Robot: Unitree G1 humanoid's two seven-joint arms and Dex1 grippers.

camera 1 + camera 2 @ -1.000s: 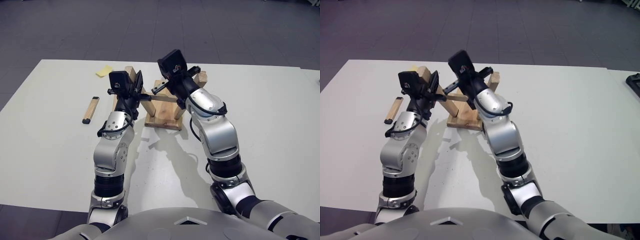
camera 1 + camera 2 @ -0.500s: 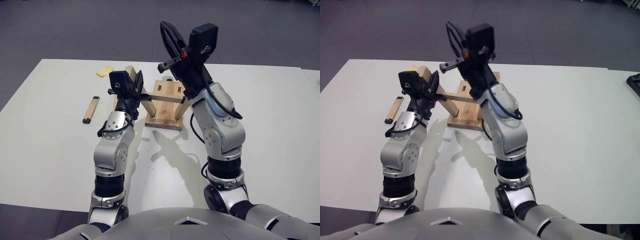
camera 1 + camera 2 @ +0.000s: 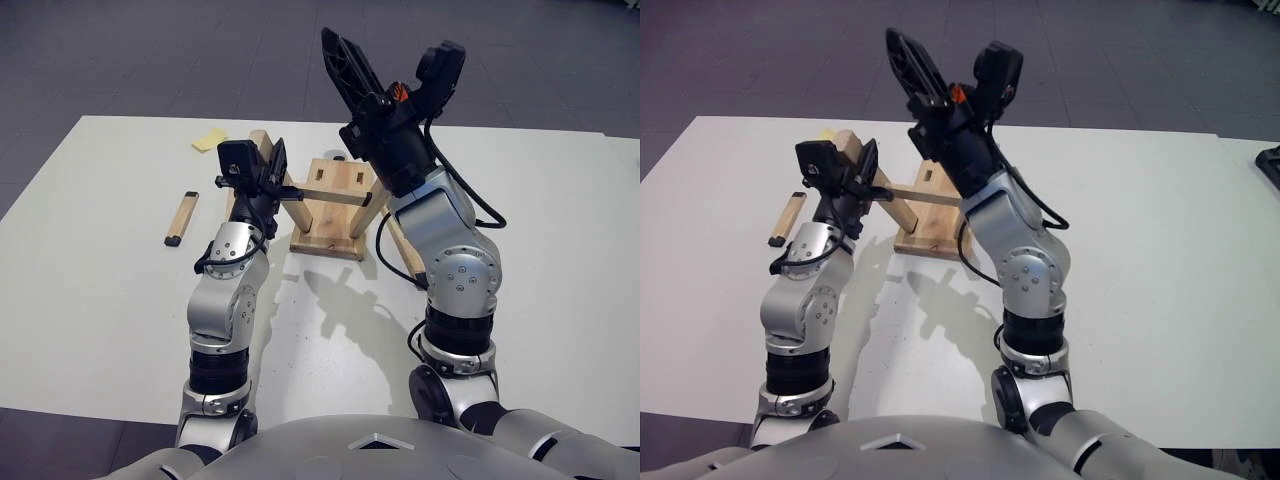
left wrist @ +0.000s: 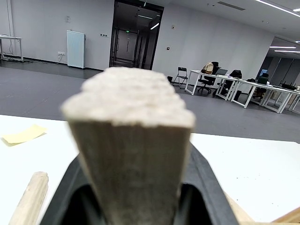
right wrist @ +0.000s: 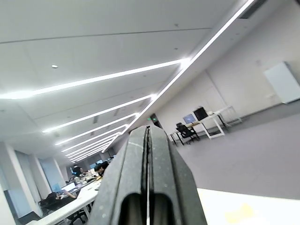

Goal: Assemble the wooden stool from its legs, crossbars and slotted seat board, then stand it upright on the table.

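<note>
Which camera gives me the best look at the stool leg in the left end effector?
Left wrist view: the stool leg sits close up, its end face clear, clamped by the left end effector. The eye views show it mostly hidden behind that end effector.

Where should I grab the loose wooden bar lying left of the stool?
Grip the loose wooden bar at mid-length, across its narrow sides, coming straight down from above: it lies flat on the table, long axis running away from the robot.

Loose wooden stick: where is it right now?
In the head views the loose wooden stick lies flat on the table's left side, apart from the part-built stool, left of the left gripper and nearer the robot than the yellow note.
</note>
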